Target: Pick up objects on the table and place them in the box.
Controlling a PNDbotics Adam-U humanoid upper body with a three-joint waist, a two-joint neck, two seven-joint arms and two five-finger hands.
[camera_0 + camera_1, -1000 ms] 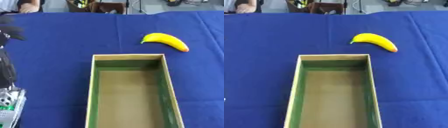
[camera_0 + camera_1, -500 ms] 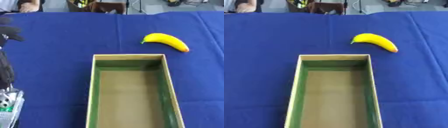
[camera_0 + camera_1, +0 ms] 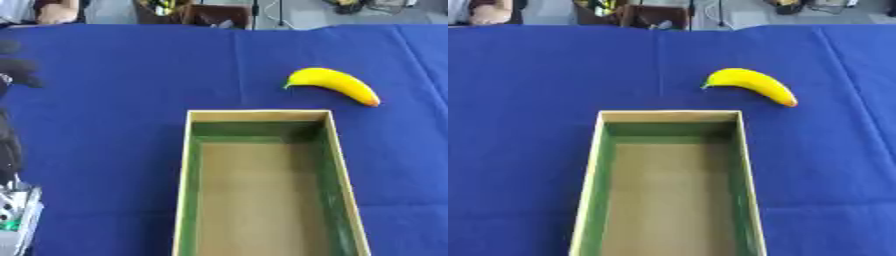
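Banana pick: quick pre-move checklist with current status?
1. Banana in plain sight, lying on the blue cloth beyond the box's far right corner: ok.
2. Nothing on or against the banana; it lies apart from the box: ok.
3. Box open on top, inside bare, room for the banana: ok.
4. Left hand ready: cannot tell. Dark and silver-white parts of the left arm show at the left edge of the left eye view; fingers not readable.
5. Right hand ready: cannot tell, it shows in neither view.
6. Path from banana to box free of other things: ok.
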